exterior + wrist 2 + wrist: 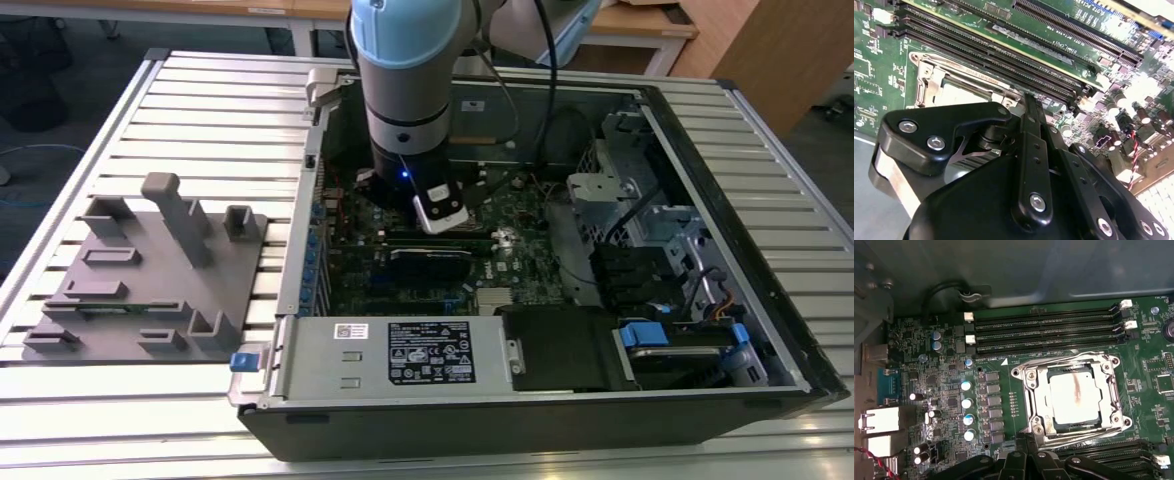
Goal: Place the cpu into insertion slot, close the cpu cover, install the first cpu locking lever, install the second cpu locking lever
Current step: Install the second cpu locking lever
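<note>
- Nearest in the exterior view lies the open computer case [534, 410] on a slatted table [214, 90]; its grey power supply [394, 352] sits along the near wall, and a grey moulded fixture [147, 270] rests on the table at the exterior view's left, apart from the case.
- Farther in, the green motherboard [414, 270] lies flat on the case floor; the arm [407, 90] comes down over it from above, with the gripper [447, 215] close above the board.
- In the first wrist view the cpu [1074, 398] sits in the insertion slot [1040, 395], its pale top marked by a brownish streak; the cpu cover [1026, 374] lies flat around it, the chip showing through its window; black memory slots [1044, 332] run just beyond the socket.
- The gripper's fingers [1026, 460] sit just beside the socket's edge; they are closed, with nothing between them.
- In the second wrist view the gripper body [1019, 185] stands before the socket frame [939, 75].
</note>
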Robot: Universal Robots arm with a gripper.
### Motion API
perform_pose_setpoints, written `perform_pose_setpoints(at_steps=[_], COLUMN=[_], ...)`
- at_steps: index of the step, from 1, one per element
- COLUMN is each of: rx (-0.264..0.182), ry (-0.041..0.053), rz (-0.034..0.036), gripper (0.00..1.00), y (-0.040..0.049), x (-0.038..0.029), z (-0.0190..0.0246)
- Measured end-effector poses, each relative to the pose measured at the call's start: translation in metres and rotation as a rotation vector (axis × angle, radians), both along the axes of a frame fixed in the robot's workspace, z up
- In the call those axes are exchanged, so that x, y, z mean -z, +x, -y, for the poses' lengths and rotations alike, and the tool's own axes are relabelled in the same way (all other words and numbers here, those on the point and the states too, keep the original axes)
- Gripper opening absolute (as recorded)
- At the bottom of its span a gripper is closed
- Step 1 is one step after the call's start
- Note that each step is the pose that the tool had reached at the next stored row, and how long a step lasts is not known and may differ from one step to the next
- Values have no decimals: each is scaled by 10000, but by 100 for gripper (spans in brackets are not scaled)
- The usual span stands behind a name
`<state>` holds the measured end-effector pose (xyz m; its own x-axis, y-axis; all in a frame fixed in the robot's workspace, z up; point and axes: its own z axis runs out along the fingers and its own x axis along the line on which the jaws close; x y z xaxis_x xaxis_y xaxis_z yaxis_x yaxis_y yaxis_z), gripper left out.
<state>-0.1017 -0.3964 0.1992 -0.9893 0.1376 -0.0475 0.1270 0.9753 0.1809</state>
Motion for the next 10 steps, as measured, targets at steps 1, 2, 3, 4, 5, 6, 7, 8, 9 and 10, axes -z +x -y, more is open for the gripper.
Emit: perform_pose_setpoints(at_steps=[1,2,3,4,5,6,7,8,9,10], rx=[0,0,0,0,0,0,0,0,0,1], ry=[9,27,47,68,95,118,138,158,167,172], rz=[-1,-1,-2,-3,-1,0,0,0,2,2], gripper=[11,11,11,11,11,11,11,11,11,11], y=[0,0,0,0,0,0,0,0,0,0], x=[5,11,17,22,28,32,33,34,37,41], z=[1,1,1,1,0,0,0,0,0,0])
